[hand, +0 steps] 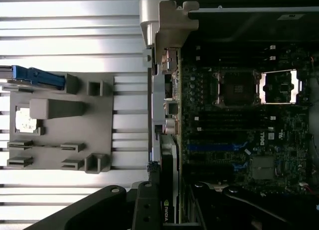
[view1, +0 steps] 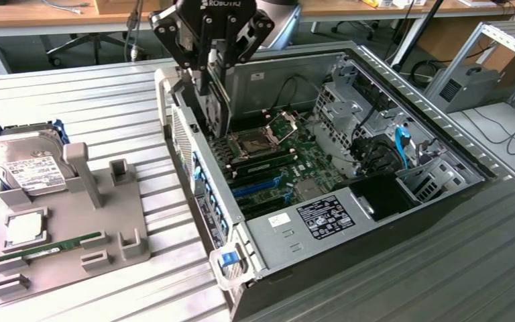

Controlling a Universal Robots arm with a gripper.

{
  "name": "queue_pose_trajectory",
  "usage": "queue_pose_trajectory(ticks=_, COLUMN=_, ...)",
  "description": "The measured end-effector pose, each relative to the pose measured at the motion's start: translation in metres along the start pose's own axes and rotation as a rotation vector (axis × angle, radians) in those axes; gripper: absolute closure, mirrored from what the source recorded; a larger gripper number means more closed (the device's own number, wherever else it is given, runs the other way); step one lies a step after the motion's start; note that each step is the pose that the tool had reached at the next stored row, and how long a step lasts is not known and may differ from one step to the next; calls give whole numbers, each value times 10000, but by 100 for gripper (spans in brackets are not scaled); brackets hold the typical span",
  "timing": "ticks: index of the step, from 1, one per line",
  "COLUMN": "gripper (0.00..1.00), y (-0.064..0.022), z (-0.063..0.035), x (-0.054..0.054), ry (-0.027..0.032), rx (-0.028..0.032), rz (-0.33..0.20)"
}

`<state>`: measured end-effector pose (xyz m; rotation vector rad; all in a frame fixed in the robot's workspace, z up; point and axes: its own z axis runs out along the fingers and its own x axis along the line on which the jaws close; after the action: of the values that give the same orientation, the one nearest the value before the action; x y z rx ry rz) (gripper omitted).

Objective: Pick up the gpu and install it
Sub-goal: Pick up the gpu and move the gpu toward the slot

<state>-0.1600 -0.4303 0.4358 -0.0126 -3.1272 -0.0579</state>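
One gpu (view1: 214,107) (upright, between fingers (hand: 145,210)) above open case (view1: 374,268)

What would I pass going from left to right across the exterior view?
The hard drive → the gpu hanging in the gripper → the CPU socket → the blue cable → the grey box.

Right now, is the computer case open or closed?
Open: the case has no side panel on, so the motherboard and CPU socket show inside.
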Motion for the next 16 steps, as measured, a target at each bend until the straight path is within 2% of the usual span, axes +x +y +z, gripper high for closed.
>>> queue_pose_trajectory(ticks=16, gripper=73, y=29, z=-5, x=-453, ry=3, rx=1, rz=-78)
